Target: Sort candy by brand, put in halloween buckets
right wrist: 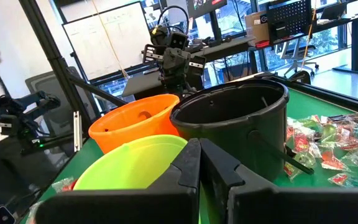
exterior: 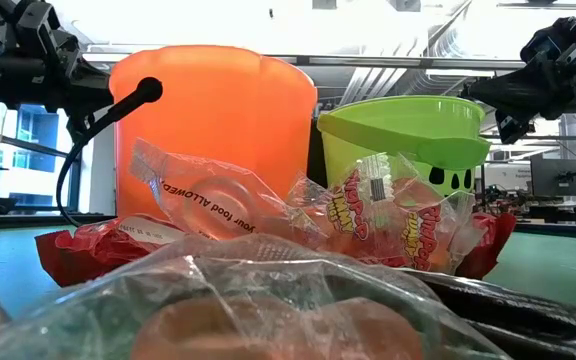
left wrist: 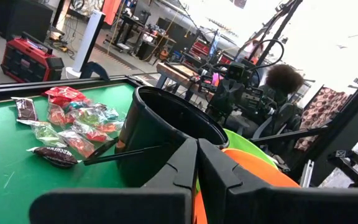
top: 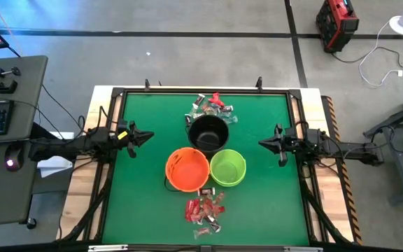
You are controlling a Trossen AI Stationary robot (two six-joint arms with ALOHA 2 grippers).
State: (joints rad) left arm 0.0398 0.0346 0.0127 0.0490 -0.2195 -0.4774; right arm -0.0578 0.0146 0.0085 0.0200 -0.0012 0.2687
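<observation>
Three Halloween pails stand clustered at the middle of the green table: one black bucket at the far side, with one orange bucket and one lime green bucket side by side in front of it, all three touching or nearly so. The candy lies in two separate heaps. One heap, the far candy pile, sits just behind the black bucket near the table's far edge, a mix of red, greenish and dark wrappers; the pieces overlap too much for an exact count. The second heap, the near candy pile, lies just in front of the orange and green pails toward the near edge, mostly red wrappers with a few dark and clear ones, again too tangled to count.

Two dark arms flank the pails. The left gripper hovers at the table's left side, level with the black bucket and well apart from it, its fingers pressed together and holding nothing. The right gripper hovers at the right side, pointing inward toward the pails, likewise pinched closed and empty. From table height, clear and red wrappers fill the foreground before the orange and green pails.
</observation>
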